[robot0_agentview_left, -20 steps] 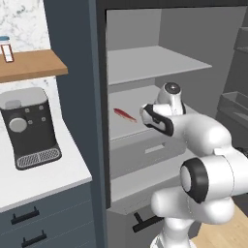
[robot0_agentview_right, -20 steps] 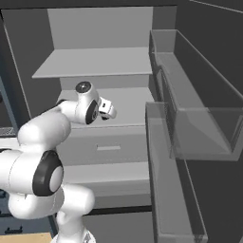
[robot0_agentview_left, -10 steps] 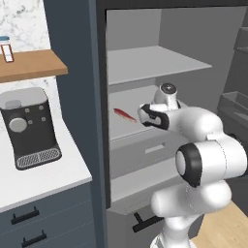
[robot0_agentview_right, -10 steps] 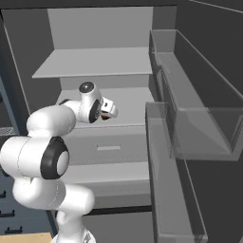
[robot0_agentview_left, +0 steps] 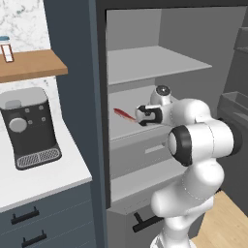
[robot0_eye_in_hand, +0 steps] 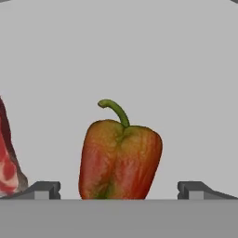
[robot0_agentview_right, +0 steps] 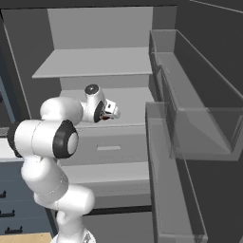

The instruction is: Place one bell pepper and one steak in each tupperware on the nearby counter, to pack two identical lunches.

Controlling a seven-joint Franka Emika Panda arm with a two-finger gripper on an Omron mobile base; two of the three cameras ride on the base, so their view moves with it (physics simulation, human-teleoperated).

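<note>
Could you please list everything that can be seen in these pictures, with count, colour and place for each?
Bell pepper: one, red-orange with a green stem, on the fridge shelf, centred between the open fingertips in the hand view.
Steak: one, red and white, left edge of the hand view, beside the pepper; red sliver on the middle shelf in the left base view.
Fridge: one, grey inside, door open with clear bins.
Coffee machine: one, black and grey, on the counter.
Counter: one, white over slate-blue drawers.
Wooden shelf: one, brown, above the machine, carrying a small jar.
End effector: one, open, reaching into the fridge.
</note>
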